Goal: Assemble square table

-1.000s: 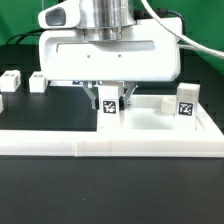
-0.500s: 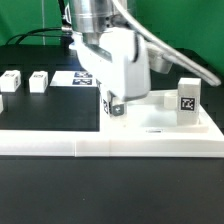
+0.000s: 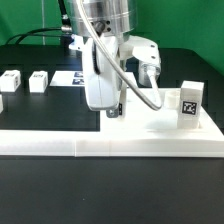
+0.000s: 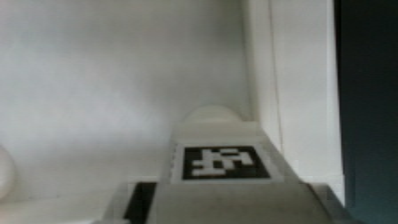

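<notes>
Tabletop [image 3: 110, 195] — leg post [image 4: 222, 160] at slab [image 3: 165, 125] edge

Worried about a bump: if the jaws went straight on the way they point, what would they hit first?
Probably the white tabletop: the leg clamped in the jaws points down at it, though whether they already touch is unclear.

I get bright, even light from above in the exterior view: the white slab [image 3: 165, 125] and rail [image 3: 110, 148] are nearly washed out against the dark worktop [image 3: 110, 195], and shadows are faint. The wrist view is dimmer, greyish and soft, and the tag on the leg [image 4: 222, 150] smears at its edges.
</notes>
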